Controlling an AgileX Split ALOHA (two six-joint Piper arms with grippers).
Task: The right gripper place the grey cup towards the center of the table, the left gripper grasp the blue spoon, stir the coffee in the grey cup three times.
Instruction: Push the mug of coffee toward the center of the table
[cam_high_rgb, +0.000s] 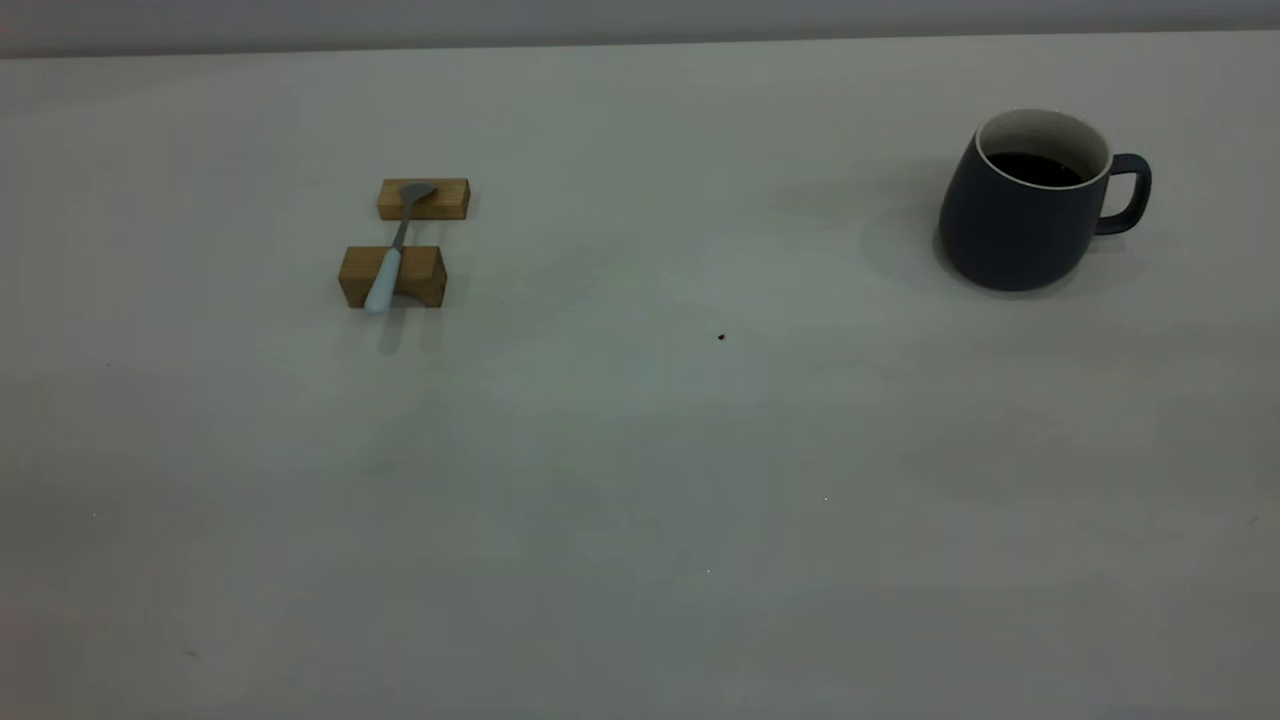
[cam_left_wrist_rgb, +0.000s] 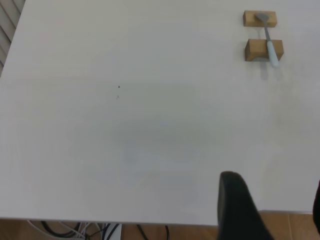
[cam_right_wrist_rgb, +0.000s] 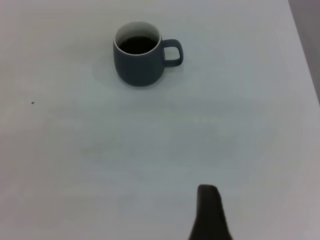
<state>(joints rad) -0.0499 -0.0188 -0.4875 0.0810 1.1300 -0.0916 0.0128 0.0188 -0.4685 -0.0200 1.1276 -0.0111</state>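
The grey cup (cam_high_rgb: 1020, 205) stands upright at the far right of the table (cam_high_rgb: 640, 480), its handle pointing right and dark coffee (cam_high_rgb: 1035, 168) inside; it also shows as the grey cup (cam_right_wrist_rgb: 140, 55). The blue spoon (cam_high_rgb: 390, 255) lies across two wooden blocks at the left, also seen as the blue spoon (cam_left_wrist_rgb: 269, 42). My left gripper (cam_left_wrist_rgb: 274, 182) hovers open near the table's edge, far from the spoon. My right gripper (cam_right_wrist_rgb: 262, 200) is far back from the cup, one dark finger (cam_right_wrist_rgb: 207, 212) showing alone, nothing held. Neither arm appears in the exterior view.
The spoon's bowl rests on the far block (cam_high_rgb: 423, 199) and its handle on the near block (cam_high_rgb: 392, 276). A tiny dark speck (cam_high_rgb: 721, 337) marks the table's middle. The table edge (cam_left_wrist_rgb: 150, 221) has cables and wooden floor beyond it.
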